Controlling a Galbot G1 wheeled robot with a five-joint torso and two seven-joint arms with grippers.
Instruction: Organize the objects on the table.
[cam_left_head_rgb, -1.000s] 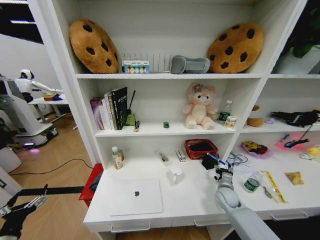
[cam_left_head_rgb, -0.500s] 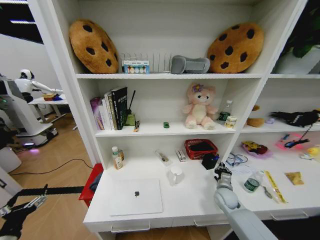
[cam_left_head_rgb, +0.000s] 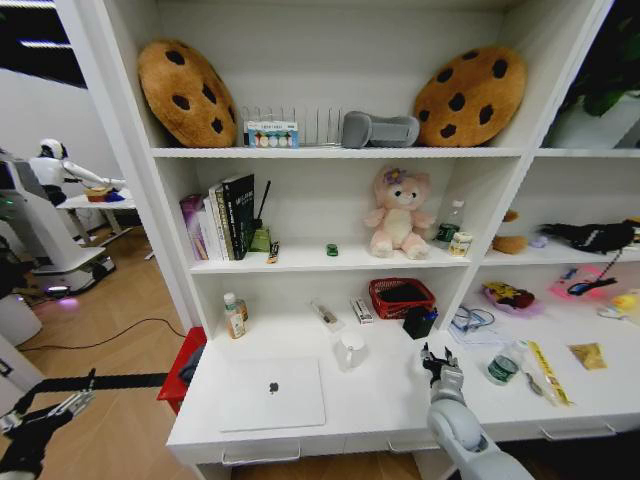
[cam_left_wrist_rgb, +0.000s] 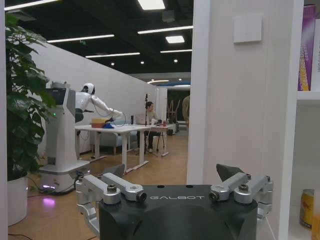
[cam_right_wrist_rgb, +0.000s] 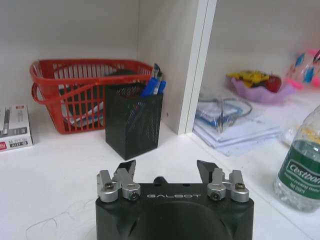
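Head view: my right gripper (cam_left_head_rgb: 437, 357) hovered over the table (cam_left_head_rgb: 380, 395), near the black mesh pen holder (cam_left_head_rgb: 419, 322), fingers apart and holding nothing. The silver laptop (cam_left_head_rgb: 271, 393) lay closed, well apart from that holder (toward my left). My left gripper (cam_left_head_rgb: 72, 404) hung low, off the table.

Left wrist view: left gripper (cam_left_wrist_rgb: 176, 176) fingers spread, empty.

Right wrist view: blue pen (cam_right_wrist_rgb: 150, 86) stood in the holder (cam_right_wrist_rgb: 133, 119), beside the red basket (cam_right_wrist_rgb: 80, 92).

Red mesh basket (cam_right_wrist_rgb: 75, 90) behind black mesh pen cup (cam_right_wrist_rgb: 132, 120), white mug (cam_left_head_rgb: 351, 350) nearby.
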